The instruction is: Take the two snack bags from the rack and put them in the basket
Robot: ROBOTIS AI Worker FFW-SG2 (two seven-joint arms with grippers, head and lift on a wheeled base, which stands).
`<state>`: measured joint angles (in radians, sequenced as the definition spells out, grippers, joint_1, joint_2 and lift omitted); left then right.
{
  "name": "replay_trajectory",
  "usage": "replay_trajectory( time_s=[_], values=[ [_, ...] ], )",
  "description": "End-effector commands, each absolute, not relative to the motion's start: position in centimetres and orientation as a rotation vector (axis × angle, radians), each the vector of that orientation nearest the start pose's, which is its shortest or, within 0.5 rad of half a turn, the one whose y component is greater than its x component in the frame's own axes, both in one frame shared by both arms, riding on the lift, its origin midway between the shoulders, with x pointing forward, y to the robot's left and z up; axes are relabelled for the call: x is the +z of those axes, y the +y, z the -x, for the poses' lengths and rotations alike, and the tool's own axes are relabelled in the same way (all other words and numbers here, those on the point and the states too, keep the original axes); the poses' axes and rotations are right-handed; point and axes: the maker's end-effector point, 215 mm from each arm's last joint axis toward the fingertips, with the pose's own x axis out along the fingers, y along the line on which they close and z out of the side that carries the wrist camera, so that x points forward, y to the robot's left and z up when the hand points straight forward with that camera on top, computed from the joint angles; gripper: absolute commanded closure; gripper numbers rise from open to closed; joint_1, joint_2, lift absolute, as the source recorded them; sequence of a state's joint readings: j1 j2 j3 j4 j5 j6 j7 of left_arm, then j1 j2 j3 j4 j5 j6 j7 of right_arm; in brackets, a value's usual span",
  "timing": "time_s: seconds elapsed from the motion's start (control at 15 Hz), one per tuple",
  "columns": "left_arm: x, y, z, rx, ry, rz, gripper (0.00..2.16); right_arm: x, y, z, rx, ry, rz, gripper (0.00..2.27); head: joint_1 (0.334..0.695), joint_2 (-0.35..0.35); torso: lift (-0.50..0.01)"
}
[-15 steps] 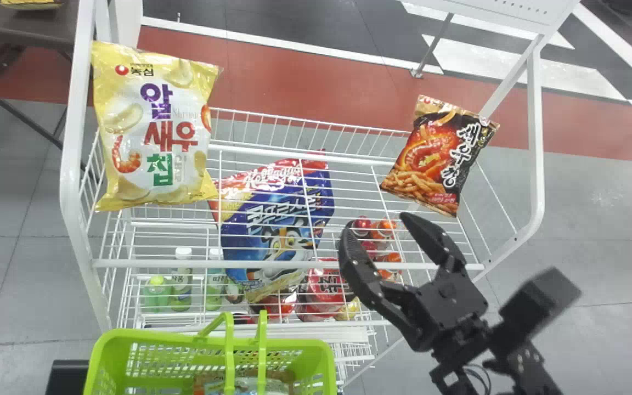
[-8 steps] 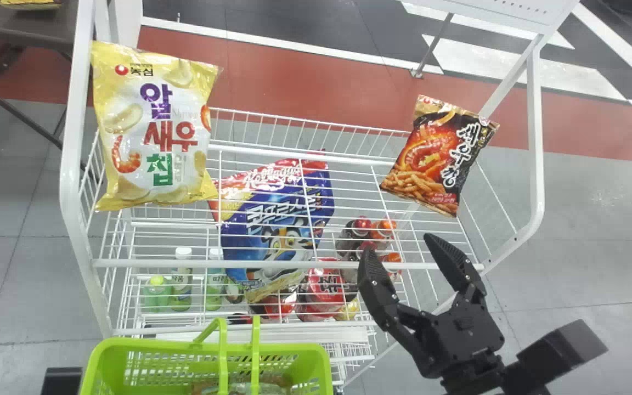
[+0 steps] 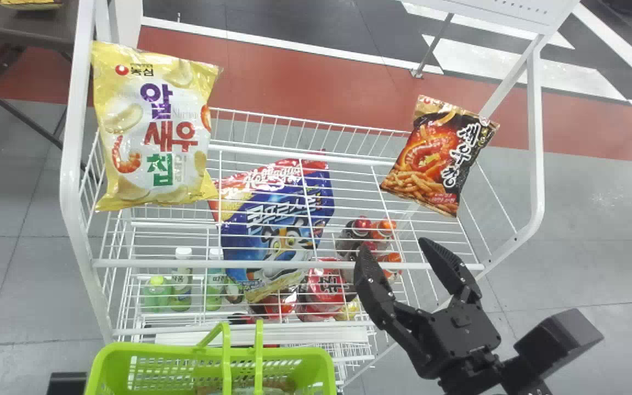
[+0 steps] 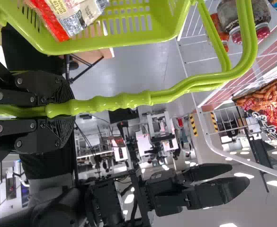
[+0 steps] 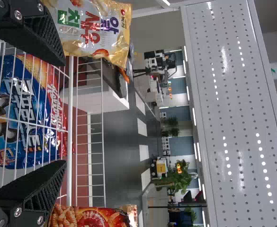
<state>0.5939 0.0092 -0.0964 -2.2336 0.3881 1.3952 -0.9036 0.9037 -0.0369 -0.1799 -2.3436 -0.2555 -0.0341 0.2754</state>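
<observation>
The yellow snack bag (image 3: 154,126) leans at the left side of the rack's (image 3: 288,264) upper shelf, and the black-and-red snack bag (image 3: 439,156) is at its right side. My right gripper (image 3: 395,248) stands open at the shelf's front edge, nearer than the black-and-red bag and apart from it. In the right wrist view, nothing is between the fingers of the right gripper (image 5: 63,113); the yellow bag (image 5: 93,28) and the black-and-red bag (image 5: 93,218) lie beyond, on either side. My left gripper (image 4: 62,111) is shut on the handle of the green basket (image 4: 124,43). The basket (image 3: 184,352) holds some packages.
Below the upper shelf's wires are a blue cereal bag (image 3: 277,230), small bottles (image 3: 182,280) and red-topped containers (image 3: 324,288). White side posts (image 3: 535,137) frame the rack, and a perforated panel (image 5: 233,94) spans it above. A dark table (image 3: 20,27) stands at the far left.
My right gripper has moved right and back toward the robot, then slightly left, staying open. The basket has shifted a little toward the robot. Both snack bags have stayed in place.
</observation>
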Motion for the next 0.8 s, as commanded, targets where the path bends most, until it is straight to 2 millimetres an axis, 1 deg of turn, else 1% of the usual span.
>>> replay_trajectory(
  time_s=[0.0,0.33,0.73],
  values=[
    [-41.54,-4.82,-14.7,-1.135,1.116,0.906,1.57,-30.64,-24.9,-33.3,0.168,0.067,-0.108,0.07,0.695,-0.35,-0.009],
    [-41.43,-5.05,-14.35,-1.139,1.119,0.903,1.57,-30.21,-24.32,-33.24,0.179,0.061,-0.112,0.08,0.695,-0.35,-0.009],
    [-41.62,-4.99,-14.12,-1.131,1.123,0.901,1.57,-30.42,-24.16,-33.24,0.177,0.068,-0.118,0.08,0.695,-0.35,-0.009]
  ],
)
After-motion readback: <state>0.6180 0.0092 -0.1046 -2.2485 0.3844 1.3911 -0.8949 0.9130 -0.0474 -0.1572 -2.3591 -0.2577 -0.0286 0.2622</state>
